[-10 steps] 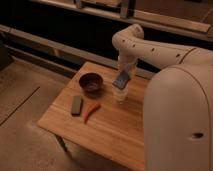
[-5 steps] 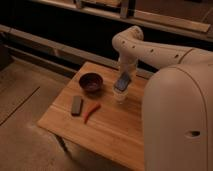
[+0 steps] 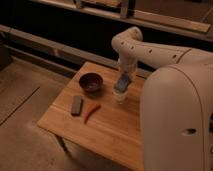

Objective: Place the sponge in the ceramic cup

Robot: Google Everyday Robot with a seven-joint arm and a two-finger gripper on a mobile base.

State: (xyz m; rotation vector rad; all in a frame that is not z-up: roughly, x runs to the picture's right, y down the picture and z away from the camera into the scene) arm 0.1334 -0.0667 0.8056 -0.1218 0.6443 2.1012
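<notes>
My gripper [image 3: 124, 76] hangs from the white arm over the right part of the wooden table [image 3: 115, 135]. It is shut on the blue sponge [image 3: 121, 83], which points downward. Directly under the sponge stands the small cream ceramic cup [image 3: 120, 97], and the sponge's lower end is at or just inside its rim. The sponge covers most of the cup's opening.
A dark brown bowl [image 3: 91, 82] sits left of the cup. A grey rectangular block [image 3: 76, 105] and a thin orange-red object [image 3: 91, 112] lie in front of the bowl. My large white body [image 3: 175, 120] fills the right side. Dark rails run behind the table.
The gripper with the sponge has sunk slightly toward the cup. Nothing else has moved.
</notes>
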